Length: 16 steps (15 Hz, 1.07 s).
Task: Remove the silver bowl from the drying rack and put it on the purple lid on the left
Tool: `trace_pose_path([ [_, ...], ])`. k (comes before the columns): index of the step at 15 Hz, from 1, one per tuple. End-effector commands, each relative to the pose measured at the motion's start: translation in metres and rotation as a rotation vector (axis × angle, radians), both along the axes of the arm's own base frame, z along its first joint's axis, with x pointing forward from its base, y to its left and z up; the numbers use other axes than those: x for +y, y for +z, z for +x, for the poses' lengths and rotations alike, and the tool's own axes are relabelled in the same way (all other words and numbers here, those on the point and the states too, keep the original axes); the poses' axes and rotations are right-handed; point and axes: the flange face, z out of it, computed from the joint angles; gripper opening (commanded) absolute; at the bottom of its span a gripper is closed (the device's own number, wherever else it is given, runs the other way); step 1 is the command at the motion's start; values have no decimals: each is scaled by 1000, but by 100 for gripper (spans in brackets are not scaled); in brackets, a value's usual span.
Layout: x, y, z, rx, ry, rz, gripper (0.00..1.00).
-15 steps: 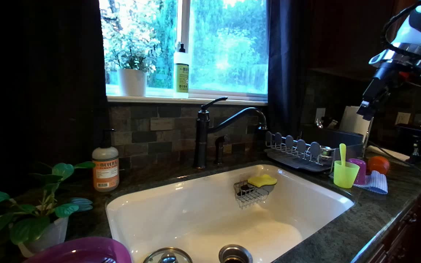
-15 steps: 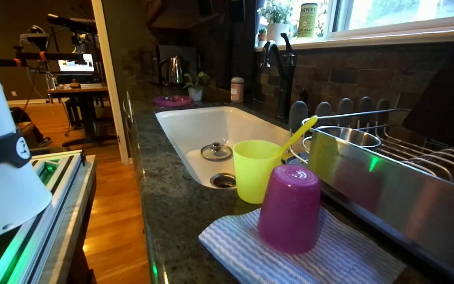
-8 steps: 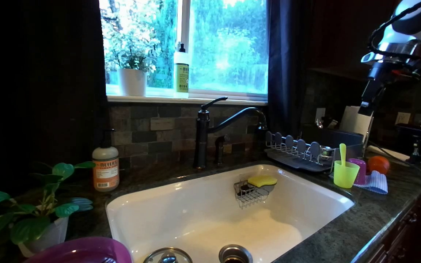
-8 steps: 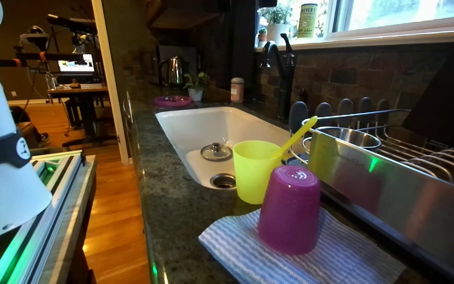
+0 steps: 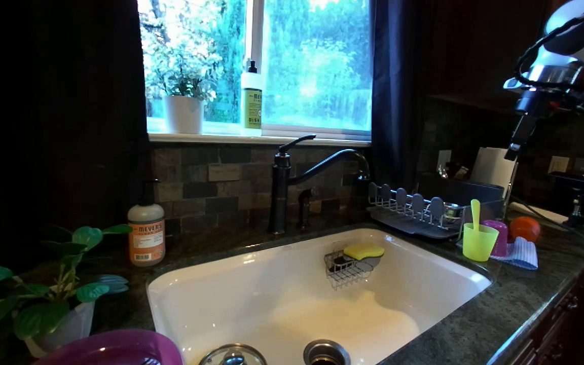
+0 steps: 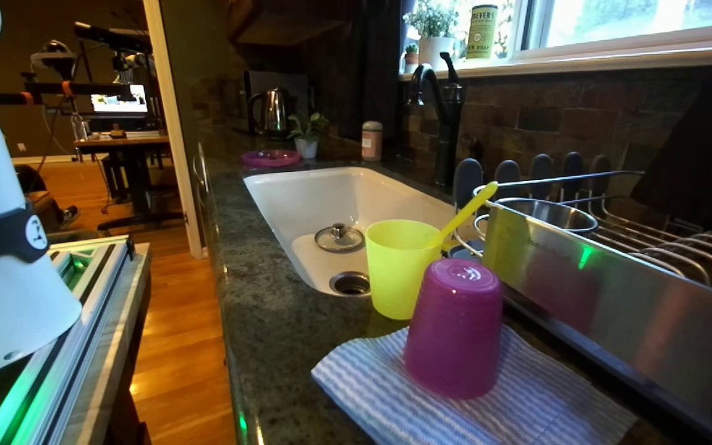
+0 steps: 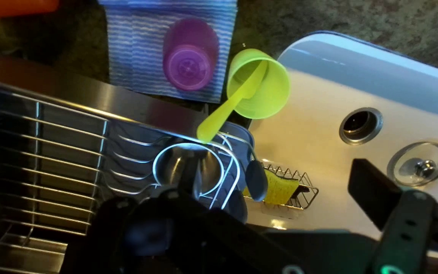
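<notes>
The silver bowl sits in the near-right end of the drying rack in the wrist view. One exterior view shows the bowl in the rack. The purple lid lies on the counter left of the sink; it also shows far back in an exterior view. My gripper is open and empty. In the wrist view one finger overlaps the bowl and the other is over the sink. In an exterior view my gripper is well above the rack.
A yellow-green cup with a spoon and an upside-down purple cup stand beside the rack, the purple one on a striped cloth. The faucet rises behind the sink. A glass lid lies in the sink.
My gripper has turned so its fingers look edge-on in an exterior view, and has shifted slightly. Dark parts at the top edge of an exterior view have left the frame. The bowl has not moved.
</notes>
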Motion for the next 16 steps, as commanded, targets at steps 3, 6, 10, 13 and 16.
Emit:
trace_pose_path([
  [3, -70, -23, 30, 24, 237, -6, 100],
  [6, -67, -20, 22, -5, 170, 10, 100],
  [10, -64, -28, 49, 35, 146, -10, 100],
  [13, -68, -28, 49, 37, 139, -13, 100],
  [16, -69, -28, 48, 36, 135, -13, 100],
])
